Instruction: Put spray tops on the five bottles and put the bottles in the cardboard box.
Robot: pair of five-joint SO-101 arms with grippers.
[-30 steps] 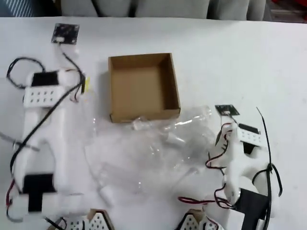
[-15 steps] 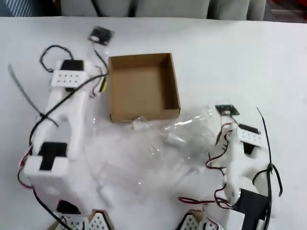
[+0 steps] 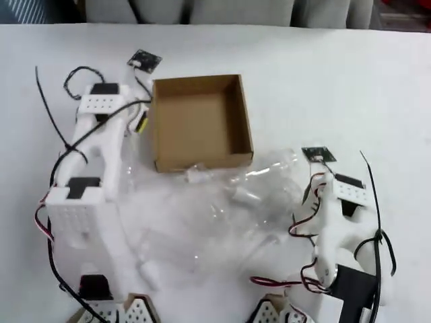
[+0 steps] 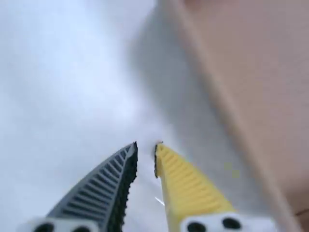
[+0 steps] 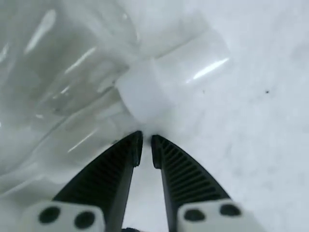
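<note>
Brown cardboard box (image 3: 201,121), clear bottles (image 3: 222,202), white table (image 3: 337,81)

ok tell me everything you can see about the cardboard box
The cardboard box is a shallow, square, open-topped tray of plain brown cardboard, sitting flat and upright on the white table. Its low walls stand straight and its floor is bare, with nothing inside. The heap of clear bottles lies right along one wall; whether it touches cannot be told. The left gripper hangs just outside a neighbouring wall, with a strip of table between them.
</note>
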